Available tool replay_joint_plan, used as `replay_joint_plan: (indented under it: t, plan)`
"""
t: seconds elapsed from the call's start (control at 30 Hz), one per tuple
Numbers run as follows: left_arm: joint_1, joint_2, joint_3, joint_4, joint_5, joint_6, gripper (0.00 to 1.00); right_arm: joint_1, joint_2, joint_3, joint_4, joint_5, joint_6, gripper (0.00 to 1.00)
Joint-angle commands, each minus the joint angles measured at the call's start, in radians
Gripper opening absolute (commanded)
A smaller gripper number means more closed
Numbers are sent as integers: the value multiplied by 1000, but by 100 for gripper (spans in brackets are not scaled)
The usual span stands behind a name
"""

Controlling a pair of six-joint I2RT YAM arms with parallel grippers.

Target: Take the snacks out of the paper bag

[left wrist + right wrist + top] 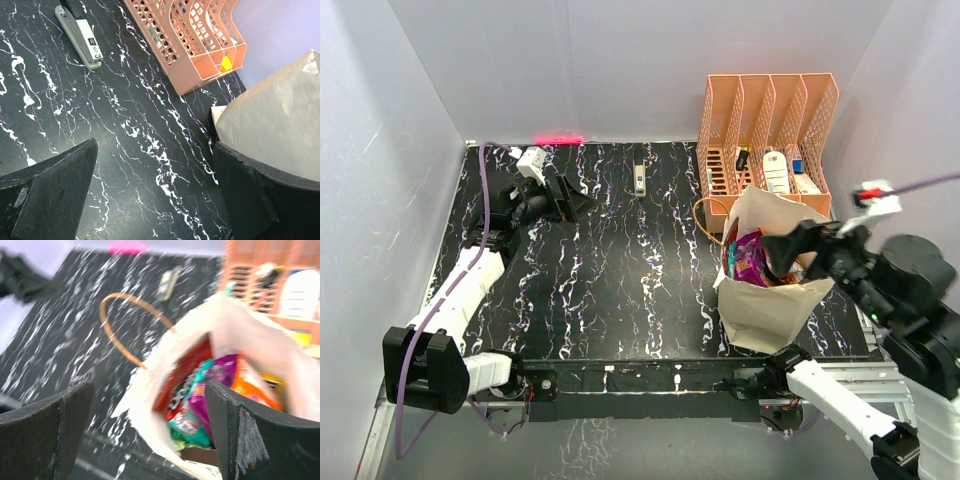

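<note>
Arm bases sat at the near edge of the table (620, 300), a black marbled top. Near-right on the table, the paper bag (775, 305) stood upright with its mouth open upward. One brown cord handle (704, 214) flopped out to the bag's left. The snacks (748, 258) sat inside the bag, bunched at the mouth.

The right wrist view was blurred but colours were readable. It showed a purple packet (222, 372) in the middle, an orange packet (250, 385) beside it and a red-brown packet (182, 372) against the bag wall (160, 355). A teal-green packet (190, 422) lay lowest in that view.

The right gripper (790, 250) hung right over the bag mouth, released, with its fingers spread wide and clamping nothing. From its own camera the right gripper (150, 435) had the bag opening below and between the two fingers. Contact with the bag rim could not be told.

Further back on the left, the left gripper (582, 203) was held well above the table, pointing right, well apart from the bag. It was also released, jaws fully apart and empty (155, 200), with the bag's side (280, 125) showing past the right-hand finger.

Far side, mid-table, a stapler (639, 180) lay flat. At far right a peach mesh organiser (765, 110) stood just behind the bag, with white bottles (775, 170) in its compartments. A pink glow (558, 138) showed at the foot of the back wall.
</note>
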Motion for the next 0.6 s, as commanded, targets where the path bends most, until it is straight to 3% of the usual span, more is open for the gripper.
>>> replay_joint_plan:
  t: [0.0,0.2,0.33,0.57]
  plan:
    - [-5,-13,-3,14,5,-3,98,3,-88,102,-26,478,40,97]
    - [-6,-8,0,-3,-18,6,98,2,-151,66,83,814,76,95]
    - [-11,0,4,-20,-34,16,98,3,-125,32,50,984,160,93]
    - [-14,16,11,-34,-39,18,97,59,-123,-84,56,997,295,84]
